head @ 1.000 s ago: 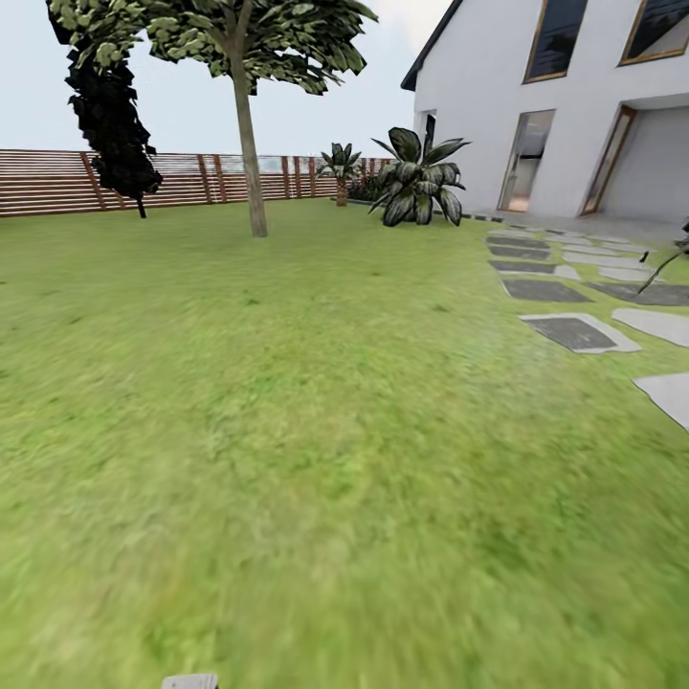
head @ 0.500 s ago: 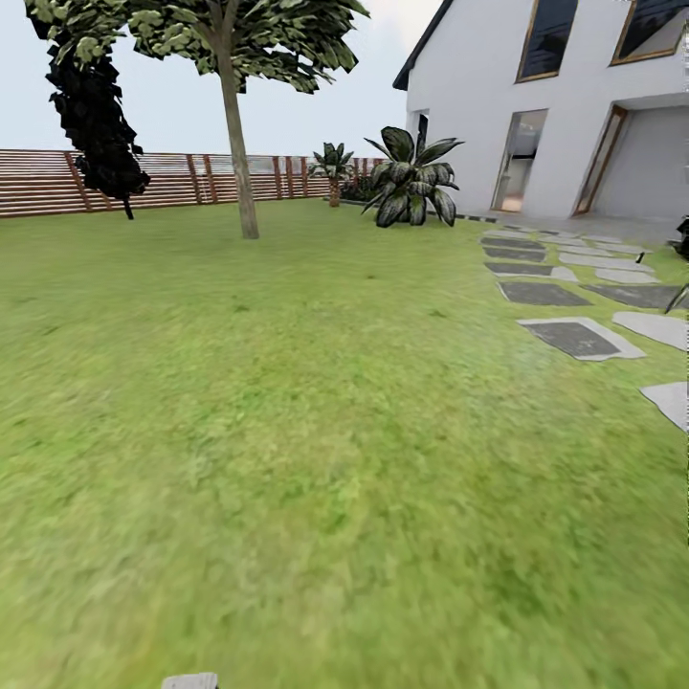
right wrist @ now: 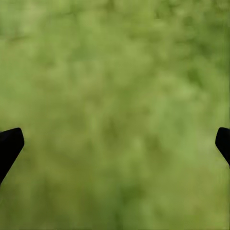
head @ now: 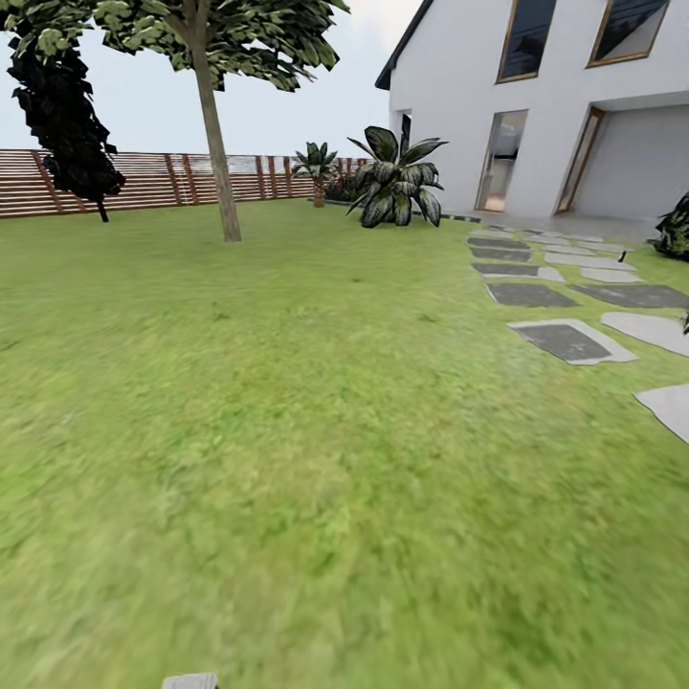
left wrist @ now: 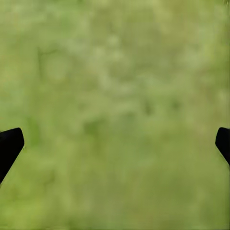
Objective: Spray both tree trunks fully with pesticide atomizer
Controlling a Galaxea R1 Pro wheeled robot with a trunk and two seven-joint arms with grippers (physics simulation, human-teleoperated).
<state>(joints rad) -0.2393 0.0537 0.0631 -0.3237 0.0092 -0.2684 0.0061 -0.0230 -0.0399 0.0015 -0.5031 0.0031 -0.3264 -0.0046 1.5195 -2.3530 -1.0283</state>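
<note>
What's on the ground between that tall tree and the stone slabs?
In the head view, bare grass runs from the tree to the slabs; a broad-leaved plant stands farther back.

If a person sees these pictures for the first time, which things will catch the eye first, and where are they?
In the head view, the wide green lawn takes up most of the picture, with a tall tree at the far left in front of the brown slat fence. At the right stand a white house and grey stepping stones set in the grass. Both wrist views look at blurred grass between wide-apart black fingertips.
</note>
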